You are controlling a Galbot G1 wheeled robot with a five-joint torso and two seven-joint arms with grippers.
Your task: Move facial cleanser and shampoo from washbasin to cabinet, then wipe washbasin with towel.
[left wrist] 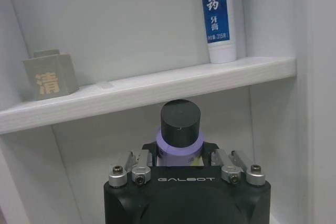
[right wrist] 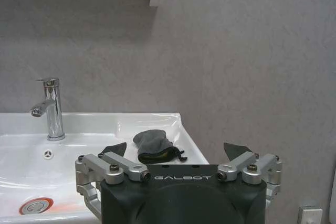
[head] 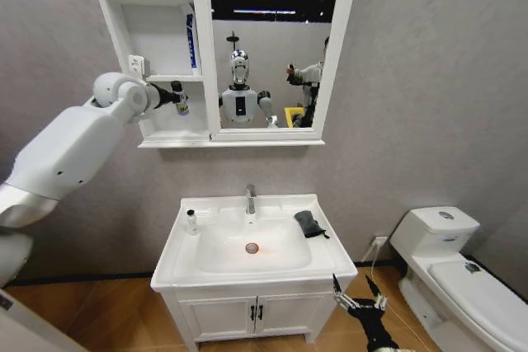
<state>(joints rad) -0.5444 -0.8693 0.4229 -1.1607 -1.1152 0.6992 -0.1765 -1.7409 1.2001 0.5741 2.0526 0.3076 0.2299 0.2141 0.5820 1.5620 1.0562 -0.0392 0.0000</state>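
Observation:
My left gripper [head: 180,101] is raised into the lowest compartment of the white cabinet [head: 203,55] and is shut on a small bottle [left wrist: 180,124] with a black cap and purple collar. The bottle stands upright just below a shelf [left wrist: 157,85]; I cannot tell if it is the cleanser or the shampoo. A second small black-capped bottle [head: 191,222] stands on the left rim of the washbasin [head: 326,257]. The dark grey towel [head: 309,223] lies bunched on the right rim, also the towel [right wrist: 153,145] beyond my right gripper [right wrist: 177,151]. That right gripper [head: 357,291] hangs open and low, right of the basin's front.
A blue and white tube [left wrist: 218,14] and a grey block [left wrist: 50,74] stand on the shelf above the held bottle. The chrome tap [head: 250,198] rises at the basin's back, above the red-ringed drain [head: 252,247]. A white toilet [head: 450,269] is at the right.

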